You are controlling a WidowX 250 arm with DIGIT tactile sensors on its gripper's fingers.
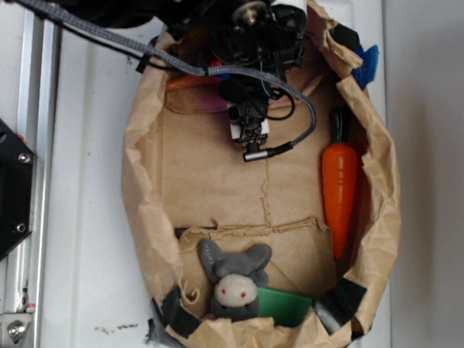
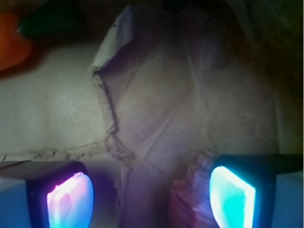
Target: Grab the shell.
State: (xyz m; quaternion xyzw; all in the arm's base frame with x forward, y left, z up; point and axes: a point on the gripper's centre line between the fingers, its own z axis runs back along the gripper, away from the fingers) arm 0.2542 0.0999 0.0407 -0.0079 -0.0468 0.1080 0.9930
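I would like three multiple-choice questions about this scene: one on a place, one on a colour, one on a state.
1. Where does the bright orange carrot with the green top lie?
A. Along the crumpled brown paper bag's wall
B. On the white table outside

2. What colour are the grey plush toy's eyes?
A. Blue
B. Red

3. How are the gripper's fingers?
A. Apart
B. Pressed together

Answers: 1 A, the exterior view shows it inside the bag; 2 B, two red dots; 3 A, the wrist view shows bag paper between them.
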